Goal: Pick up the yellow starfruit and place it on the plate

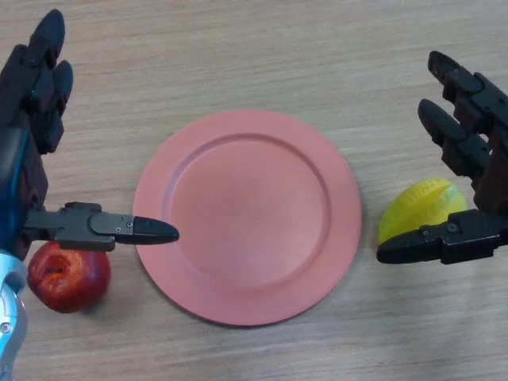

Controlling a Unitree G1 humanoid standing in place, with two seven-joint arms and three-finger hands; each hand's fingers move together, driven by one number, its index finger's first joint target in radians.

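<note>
A yellow starfruit [419, 208] lies on the wooden table just right of a round pink plate [248, 216]. My right hand [476, 171] hovers over the starfruit with its fingers straight and spread; its thumb [413, 248] crosses in front of the fruit and hides its lower edge. My left hand [36, 119] is open at the left edge, its thumb [131, 230] pointing towards the plate's left rim. The plate holds nothing.
A red apple [67, 276] lies on the table at the lower left, just under my left thumb and left of the plate. The wooden table [262, 55] stretches bare beyond the plate.
</note>
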